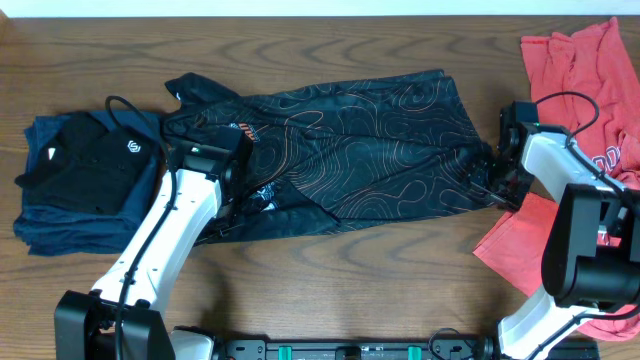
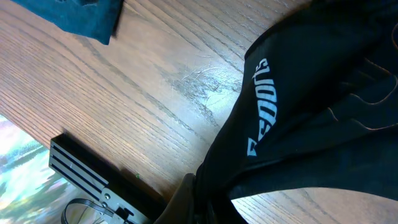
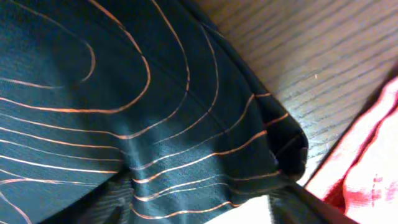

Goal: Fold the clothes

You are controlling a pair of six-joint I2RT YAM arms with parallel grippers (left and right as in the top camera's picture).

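The left end effector (image 1: 238,200) pinches the black shirt (image 1: 370,140) at its 8 o'clock edge. The right end effector (image 1: 487,180), at 3 o'clock, is not gripping yet.

White lettering (image 2: 262,106) is printed on the black shirt (image 2: 323,93); in the left wrist view it is turned on its side and cannot be read with certainty. White letters (image 1: 609,158) are partly shown on the coral-red T-shirt (image 1: 575,70), too small to be read. A small white emblem (image 1: 133,148) is carried by the folded dark garment (image 1: 80,170).
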